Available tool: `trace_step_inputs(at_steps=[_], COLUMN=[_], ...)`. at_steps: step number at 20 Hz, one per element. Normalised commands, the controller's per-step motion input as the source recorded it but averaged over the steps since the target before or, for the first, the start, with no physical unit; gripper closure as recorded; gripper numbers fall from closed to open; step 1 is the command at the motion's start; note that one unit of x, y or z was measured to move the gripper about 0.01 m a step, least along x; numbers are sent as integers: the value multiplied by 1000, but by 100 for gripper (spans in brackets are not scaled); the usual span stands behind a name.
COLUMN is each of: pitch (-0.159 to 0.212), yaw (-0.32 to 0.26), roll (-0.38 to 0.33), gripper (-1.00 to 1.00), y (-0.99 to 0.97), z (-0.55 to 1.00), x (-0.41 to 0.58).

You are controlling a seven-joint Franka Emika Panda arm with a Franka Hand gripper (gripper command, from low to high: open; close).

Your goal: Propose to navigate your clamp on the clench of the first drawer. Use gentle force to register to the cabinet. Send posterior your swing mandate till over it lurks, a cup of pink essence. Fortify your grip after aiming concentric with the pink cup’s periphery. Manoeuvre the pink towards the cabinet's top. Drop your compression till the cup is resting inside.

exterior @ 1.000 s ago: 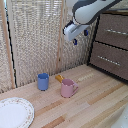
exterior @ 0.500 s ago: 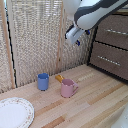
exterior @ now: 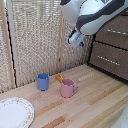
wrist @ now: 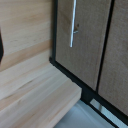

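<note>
Two cups stand on the wooden surface (exterior: pixel 95 100) in the exterior view: the pink cup (exterior: pixel 67 88) and a blue cup (exterior: pixel 43 81), upright and near each other, the blue one toward that view's left. Between them, touching or just behind the pink cup, you can make out a small orange thing (exterior: pixel 59 78); what it is you cannot tell. The pink cup's mouth faces up, so its long axis is vertical, and its loop handle points toward the exterior view's right, roughly at the cabinet (exterior: pixel 111 52). A white patterned plate (exterior: pixel 14 112) lies at the lower left corner of that view, well apart from both cups.

Your hand (exterior: pixel 76 39) hangs in the air at the end of the bulky white arm, above the cups and beside the cabinet's edge, touching nothing you can see. It is blurred and small, but the gap between its fingers is wide.

The cabinet fills the exterior view's right side, with silver bar handles running lengthwise across its drawer fronts. In the wrist view you see a drawer front with a thin silver bar, the clench (wrist: pixel 73 23), and a stretch of the wooden surface next to it.
</note>
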Motion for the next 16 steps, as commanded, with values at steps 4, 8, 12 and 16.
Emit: trace_step_inputs(at_steps=[4, 8, 12, 16], pitch=[-34, -41, -57, -73], yaw=[65, 69, 12, 0], roll=[-375, -375, -359, -275], gripper=[-100, -100, -100, -100], y=[-95, -114, -399, -561], z=[0, 0, 22, 13], x=[68, 51, -5, -49])
